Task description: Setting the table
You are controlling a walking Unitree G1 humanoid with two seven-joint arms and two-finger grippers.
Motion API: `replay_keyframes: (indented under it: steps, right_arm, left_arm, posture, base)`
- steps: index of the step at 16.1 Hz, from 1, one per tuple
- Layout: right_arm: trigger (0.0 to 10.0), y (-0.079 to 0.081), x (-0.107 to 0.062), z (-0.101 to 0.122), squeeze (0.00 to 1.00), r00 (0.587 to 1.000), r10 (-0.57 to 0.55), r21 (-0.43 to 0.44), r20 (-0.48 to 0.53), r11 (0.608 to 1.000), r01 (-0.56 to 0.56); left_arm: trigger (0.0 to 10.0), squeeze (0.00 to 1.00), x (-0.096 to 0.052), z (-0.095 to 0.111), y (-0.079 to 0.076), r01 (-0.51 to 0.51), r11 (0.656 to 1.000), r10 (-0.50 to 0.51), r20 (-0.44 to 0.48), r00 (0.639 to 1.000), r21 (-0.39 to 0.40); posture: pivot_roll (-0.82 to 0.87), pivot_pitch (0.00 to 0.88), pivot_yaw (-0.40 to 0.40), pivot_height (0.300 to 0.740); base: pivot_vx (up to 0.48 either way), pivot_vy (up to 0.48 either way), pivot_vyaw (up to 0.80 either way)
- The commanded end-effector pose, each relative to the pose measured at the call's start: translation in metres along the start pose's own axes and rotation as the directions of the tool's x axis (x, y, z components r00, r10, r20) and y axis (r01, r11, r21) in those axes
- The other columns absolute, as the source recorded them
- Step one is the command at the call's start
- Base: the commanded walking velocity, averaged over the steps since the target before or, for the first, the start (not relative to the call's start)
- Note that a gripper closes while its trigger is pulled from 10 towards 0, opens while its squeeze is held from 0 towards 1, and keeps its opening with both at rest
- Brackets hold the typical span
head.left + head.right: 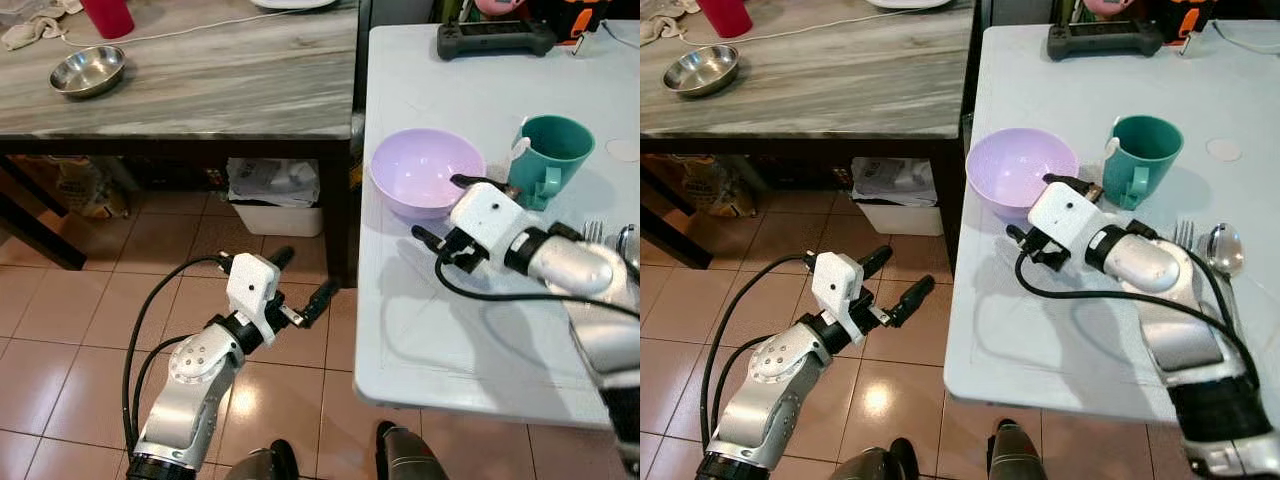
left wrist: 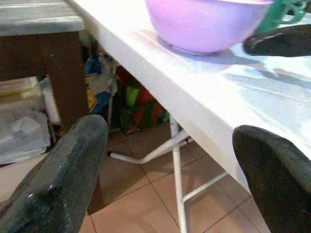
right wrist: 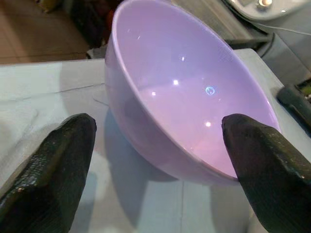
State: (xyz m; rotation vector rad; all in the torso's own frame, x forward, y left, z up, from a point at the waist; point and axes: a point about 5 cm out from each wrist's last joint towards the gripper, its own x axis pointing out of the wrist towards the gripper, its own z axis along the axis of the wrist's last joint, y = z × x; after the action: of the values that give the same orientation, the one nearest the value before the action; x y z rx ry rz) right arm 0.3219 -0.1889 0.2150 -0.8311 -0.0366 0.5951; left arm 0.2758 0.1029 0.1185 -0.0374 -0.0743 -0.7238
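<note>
A lilac plastic bowl (image 1: 425, 170) stands empty near the left edge of the white folding table (image 1: 470, 340). My right gripper (image 1: 440, 208) is open just in front of the bowl, one finger by its rim and the other low over the tabletop, holding nothing. The right wrist view looks straight at the bowl (image 3: 184, 107) between both fingers (image 3: 58, 170). A teal mug (image 1: 548, 155) stands to the right of the bowl. My left gripper (image 1: 305, 275) hangs open and empty over the floor, left of the white table's edge.
A fork (image 1: 592, 232) and a spoon (image 1: 628, 240) lie at the table's right. A black controller (image 1: 495, 38) sits at the back. The wooden table (image 1: 230, 90) to the left holds a steel bowl (image 1: 88, 70) and a red cup (image 1: 108, 15). A bin (image 1: 275, 195) stands under it.
</note>
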Motion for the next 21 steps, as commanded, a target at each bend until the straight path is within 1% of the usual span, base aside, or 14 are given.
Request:
replay_keyframes:
  steps: [1,2,4,6,9,13,16,19,21]
  right_arm:
    - [10.0,0.003,0.002,-0.003,0.0,0.999,0.048,-0.016,-0.01,0.999,-0.048]
    - [0.0,0.001,0.004,-0.006,0.0,0.998,0.062,-0.03,-0.015,0.998,-0.063]
    - [0.0,-0.002,0.007,-0.008,0.0,0.995,0.096,-0.071,-0.011,0.993,-0.096]
    - [0.0,-0.003,0.009,-0.008,0.0,0.992,0.129,-0.138,-0.007,0.982,-0.129]
    - [0.0,-0.007,0.011,-0.011,0.0,0.991,0.134,-0.197,-0.013,0.971,-0.133]
    - [0.0,-0.009,0.012,-0.016,0.0,0.99,0.136,-0.225,-0.019,0.965,-0.137]
    - [0.0,-0.01,0.012,-0.016,0.0,0.99,0.137,-0.235,-0.015,0.962,-0.137]
    - [0.0,-0.013,0.01,-0.018,0.0,0.992,0.127,-0.242,-0.014,0.962,-0.126]
    - [0.0,-0.013,0.008,-0.018,0.0,0.992,0.125,-0.242,-0.009,0.962,-0.123]
  left_arm:
    - [10.0,0.0,-0.004,-0.001,0.0,0.007,1.0,-0.007,-0.01,1.0,0.002]
    - [10.0,0.0,-0.003,0.0,0.0,0.009,1.0,-0.009,-0.008,1.0,0.001]
    - [10.0,0.0,-0.004,0.0,-0.001,0.021,1.0,-0.021,-0.008,1.0,-0.003]
    - [10.0,0.0,-0.005,-0.001,-0.002,0.025,1.0,-0.025,-0.012,1.0,-0.003]
    - [10.0,0.0,-0.005,-0.001,-0.002,0.022,1.0,-0.022,-0.012,1.0,0.001]
    - [10.0,0.0,-0.004,-0.002,-0.003,0.017,1.0,-0.017,-0.014,1.0,0.004]
    - [10.0,0.0,-0.003,-0.001,-0.003,0.018,1.0,-0.018,-0.009,1.0,0.005]
    - [10.0,0.0,-0.002,0.001,-0.003,0.025,1.0,-0.025,0.008,1.0,0.003]
    - [10.0,0.0,0.0,0.008,-0.003,0.011,1.0,-0.01,0.049,0.999,-0.011]
  posture:
    - [-0.31,0.259,0.105,0.74]
    - [-0.31,0.259,0.105,0.74]
    - [-0.31,0.259,0.105,0.74]
    - [-0.31,0.259,0.105,0.74]
    - [-0.31,0.259,0.105,0.74]
    - [-0.3,0.249,0.1,0.74]
    - [-0.3,0.246,0.099,0.74]
    - [-0.3,0.246,0.096,0.74]
    - [-0.3,0.245,0.095,0.74]
  base:
    - [0.0,0.0,0.0]
    - [0.0,0.0,0.0]
    - [0.0,0.0,0.0]
    - [0.0,0.0,0.0]
    - [0.0,0.0,0.0]
    - [0.0,0.0,0.0]
    - [0.0,0.0,0.0]
    - [0.0,0.0,0.0]
    - [0.0,0.0,0.0]
